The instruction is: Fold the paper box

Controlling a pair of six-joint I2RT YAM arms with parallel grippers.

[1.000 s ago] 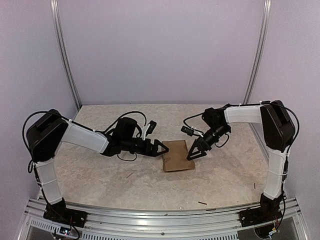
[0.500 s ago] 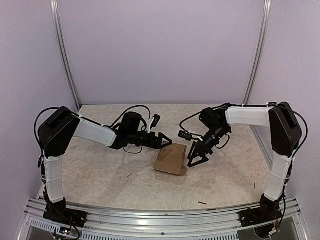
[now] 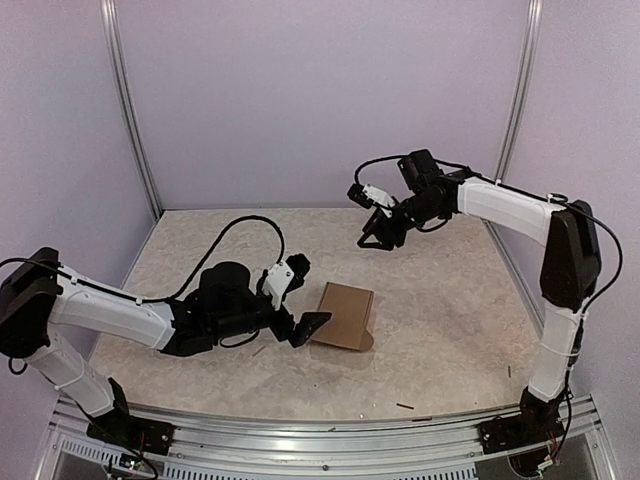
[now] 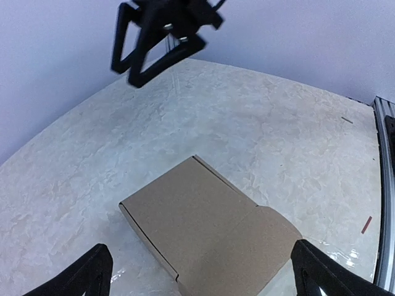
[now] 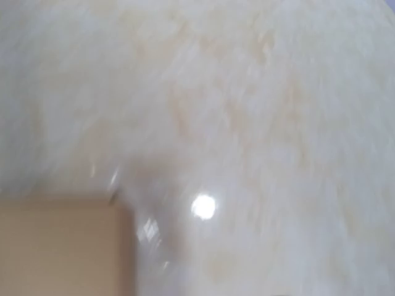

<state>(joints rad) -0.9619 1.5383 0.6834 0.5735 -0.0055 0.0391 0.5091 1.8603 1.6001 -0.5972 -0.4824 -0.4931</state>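
Observation:
The paper box [image 3: 346,314] is a plain brown folded box lying flat on the table near its middle. In the left wrist view the paper box [image 4: 185,213] has a rounded flap [image 4: 268,237] spread at its near right end. My left gripper [image 3: 306,325] hangs in the air at the box's left edge. The left gripper [image 4: 207,274] is open, its fingertips [image 4: 92,271] wide on either side of the box's near end, gripping nothing. My right gripper [image 3: 377,238] hangs in the air beyond the box. The right gripper [image 4: 126,74] has its tips apart and empty. The blurred right wrist view shows only a corner of the box [image 5: 62,246].
Small dark scraps [image 3: 404,406] lie near the front of the table, with another scrap [image 3: 259,350] by the left arm. An aluminium rail [image 3: 320,440] runs along the near edge. Lilac walls close the back and both sides.
The right arm has lifted off the box, up and toward the back wall. The left arm has risen a little at the near left of the box. The box turned slightly a second ago.

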